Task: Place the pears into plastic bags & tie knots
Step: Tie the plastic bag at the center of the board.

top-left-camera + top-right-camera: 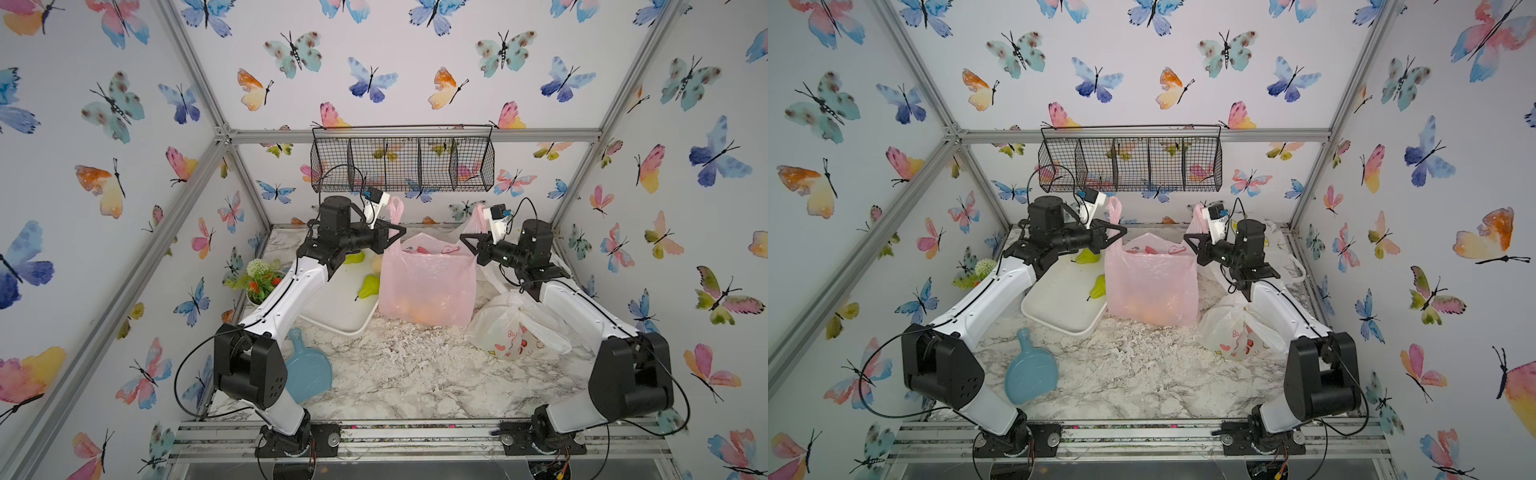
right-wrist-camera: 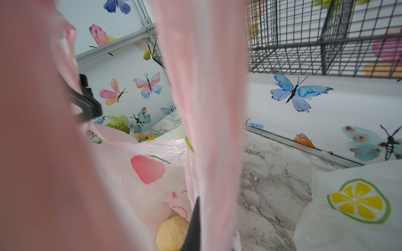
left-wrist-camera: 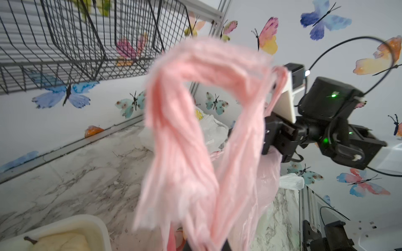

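A translucent pink plastic bag (image 1: 428, 278) with red fruit prints stands mid-table, stretched up by its two handles. My left gripper (image 1: 400, 232) is shut on the left handle (image 1: 397, 210), a pink loop filling the left wrist view (image 3: 195, 134). My right gripper (image 1: 464, 239) is shut on the right handle (image 1: 478, 218); one dark finger (image 2: 193, 228) presses against the strap. Orange-yellow pears (image 1: 424, 313) show through the bag's bottom, and one pear (image 2: 171, 233) is seen inside it. Green pears (image 1: 369, 286) (image 1: 355, 258) and a cream pear (image 1: 376, 262) lie on the tray. A knotted bunny-print bag (image 1: 515, 328) lies right.
The white tray (image 1: 332, 309) sits left of the pink bag. Potted flowers (image 1: 259, 278) stand at the far left, with a blue paddle-shaped board (image 1: 305, 370) in front. A lemon-print bag (image 2: 356, 206) lies behind my right arm. A wire basket (image 1: 401, 160) hangs on the back wall.
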